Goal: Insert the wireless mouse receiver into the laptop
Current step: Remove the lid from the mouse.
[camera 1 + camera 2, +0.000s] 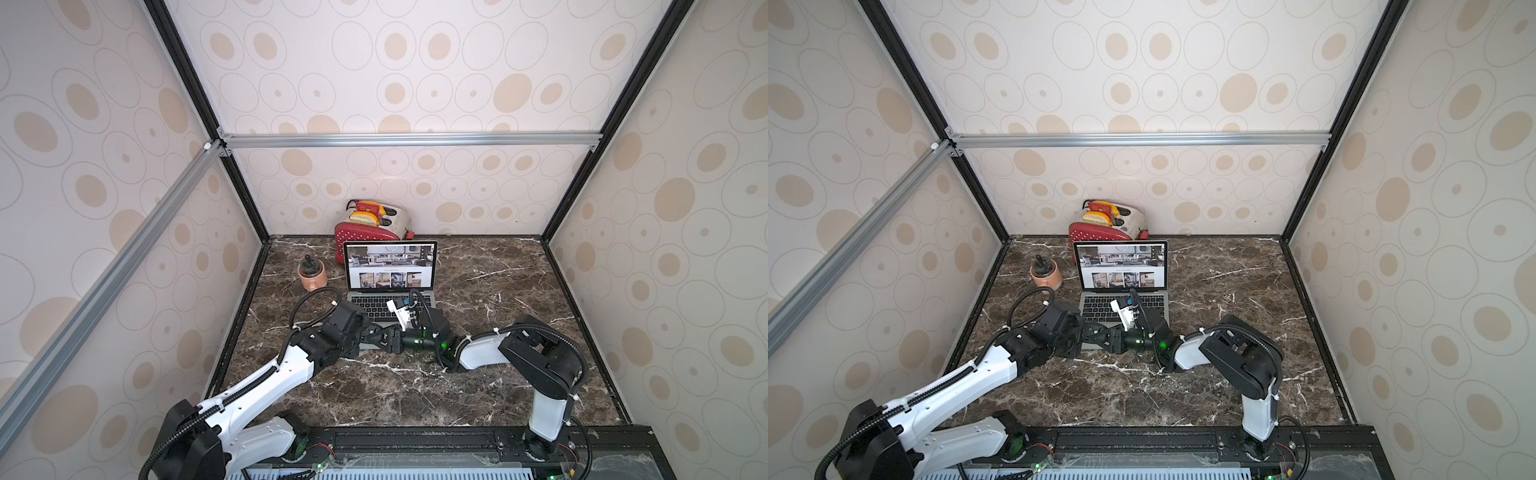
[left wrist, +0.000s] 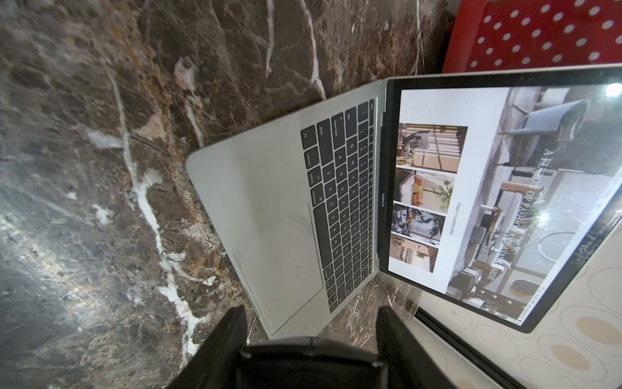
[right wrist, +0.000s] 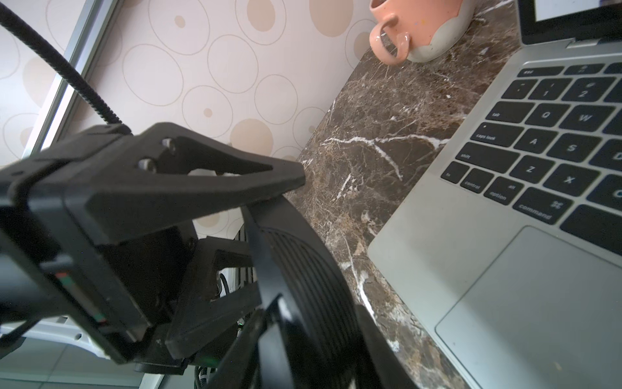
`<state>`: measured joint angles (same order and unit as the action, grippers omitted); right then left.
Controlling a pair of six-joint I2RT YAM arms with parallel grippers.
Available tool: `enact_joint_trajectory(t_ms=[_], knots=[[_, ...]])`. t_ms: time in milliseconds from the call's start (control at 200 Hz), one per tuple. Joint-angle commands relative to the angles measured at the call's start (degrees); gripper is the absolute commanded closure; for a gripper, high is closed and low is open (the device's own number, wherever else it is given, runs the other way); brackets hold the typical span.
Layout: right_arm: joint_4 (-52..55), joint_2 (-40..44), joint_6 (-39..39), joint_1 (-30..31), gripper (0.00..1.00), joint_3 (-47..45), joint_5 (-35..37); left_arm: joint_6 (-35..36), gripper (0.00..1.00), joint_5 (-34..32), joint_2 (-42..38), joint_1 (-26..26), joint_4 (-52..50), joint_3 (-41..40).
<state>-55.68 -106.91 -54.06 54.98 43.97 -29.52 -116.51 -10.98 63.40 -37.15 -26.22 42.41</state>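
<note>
A dark marble desk [image 1: 498,291] fills the booth we look down into. We see the left arm [image 1: 257,378] stretch from its base at the near left, low and sharply folded at the elbow, on a diagonal toward the middle. The right arm [image 1: 482,353] rises from its base at the near right, folds at the elbow and runs its forearm leftward just above the desk. The two wrists meet head-on just in front of the laptop [image 1: 390,270], which sits open at mid-desk toward the back wall, its lit screen facing the arms and showing a white page of interior photos. A red, white-dotted toaster [image 1: 365,237] stands right behind its lid, and a pink mug [image 1: 312,276] stands on the desk just to its left. In the left wrist view the left fingers [image 2: 235,330] stand apart, holding a black mouse between them. The right fingers [image 3: 303,286] stand apart on either side of the mouse. We cannot tell whether they are gripping anything.
</note>
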Motion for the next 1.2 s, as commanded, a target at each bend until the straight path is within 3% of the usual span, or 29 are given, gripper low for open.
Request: enact_joint_trajectory(t_ms=[0,185,441,1197], knots=[[-0.3,-0.7,-0.3,-0.1,0.51,0.2,0.8,0.0,1.00,-0.7,-1.4,-0.5,-0.9,0.3],[-0.2,0.2,0.0,-0.1,0.40,0.3,-0.2,-0.3,1.00,-0.9,-1.7,-0.5,-1.3,-0.2],[-2.8,0.6,-1.0,-0.1,0.39,-1.0,-0.8,-1.0,1.00,-2.9,-2.8,-0.5,-3.0,-0.7],[-4.6,2.9,-0.4,0.0,0.53,-3.5,-0.7,-0.3,1.00,-3.6,-4.2,-0.4,-4.2,-1.1]])
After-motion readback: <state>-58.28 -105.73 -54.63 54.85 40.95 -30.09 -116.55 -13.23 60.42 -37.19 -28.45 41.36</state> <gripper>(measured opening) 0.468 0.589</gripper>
